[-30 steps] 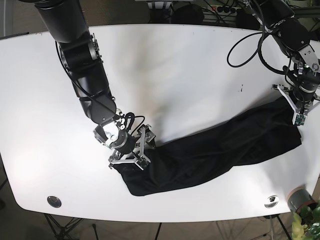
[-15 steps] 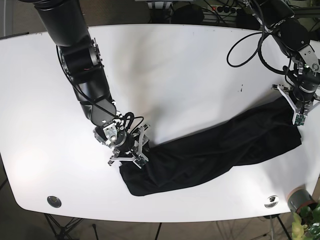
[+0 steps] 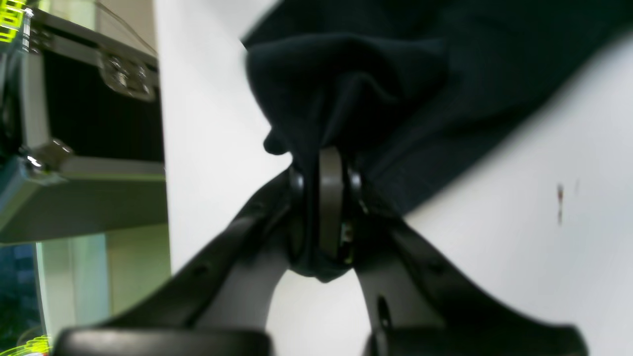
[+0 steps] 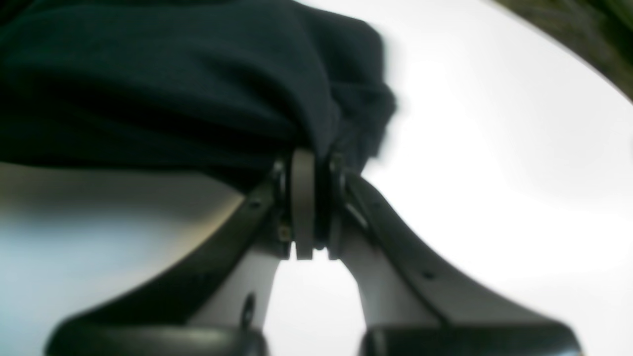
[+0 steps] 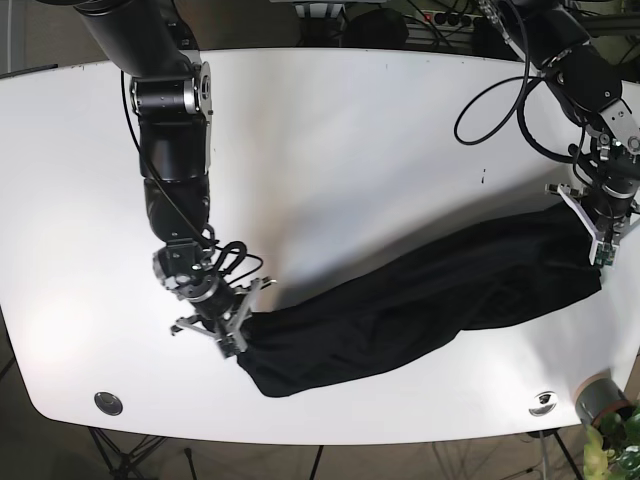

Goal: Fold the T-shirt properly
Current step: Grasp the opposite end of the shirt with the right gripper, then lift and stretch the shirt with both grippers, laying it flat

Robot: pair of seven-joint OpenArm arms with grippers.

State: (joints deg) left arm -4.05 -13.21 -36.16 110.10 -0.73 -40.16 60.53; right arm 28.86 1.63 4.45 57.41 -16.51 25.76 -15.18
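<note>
I had the black T-shirt (image 5: 430, 295) lying as a long rumpled band across the near half of the white table (image 5: 350, 130), running from low on the base view's left up to its right edge. My right pincer (image 5: 222, 322) was clamped on the shirt's lower end, a bunch of cloth pinched between the closed tips in the right wrist view (image 4: 306, 163). My left pincer (image 5: 598, 222) gripped the far end the same way, with a fold of fabric trapped in the closed tips in the left wrist view (image 3: 329, 198). Compared with a second earlier, the right arm had swung outward and its pincer had closed on that end, while the band kept about the same length and shape; the left end had barely shifted. I judged this was the gripping step, taking hold of both ends before any fold could be laid. The cloth was still wrinkled and bunched along its middle, so no actual fold had been made yet.
</note>
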